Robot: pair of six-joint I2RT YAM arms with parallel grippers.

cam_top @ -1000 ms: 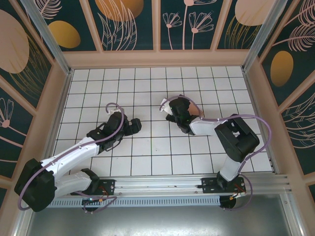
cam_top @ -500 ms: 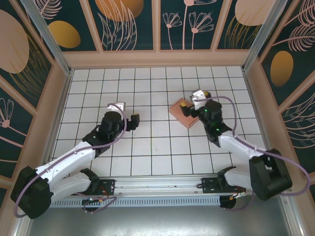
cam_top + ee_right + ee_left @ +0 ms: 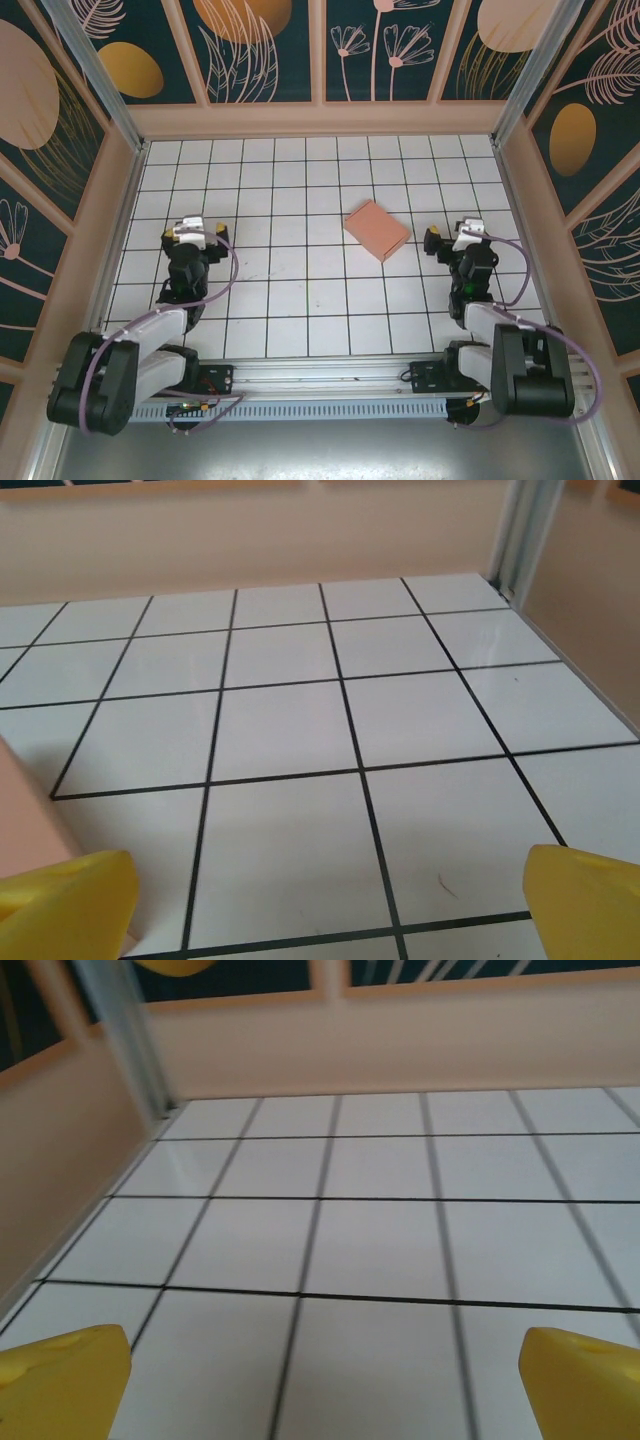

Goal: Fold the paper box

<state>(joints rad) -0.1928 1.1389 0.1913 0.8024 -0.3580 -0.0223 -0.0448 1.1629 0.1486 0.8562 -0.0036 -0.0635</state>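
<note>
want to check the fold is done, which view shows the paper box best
Top external: the paper box lies whole on the tiled table, a closed flat rectangle. The right wrist view catches a pink sliver of it at its left edge.

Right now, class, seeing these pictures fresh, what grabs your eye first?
The salmon-pink paper box stands out first, lying flat and askew on the white tiled table, right of centre. Next come the left gripper and the right gripper, one on each side about halfway back, both open and well apart from the box.
</note>
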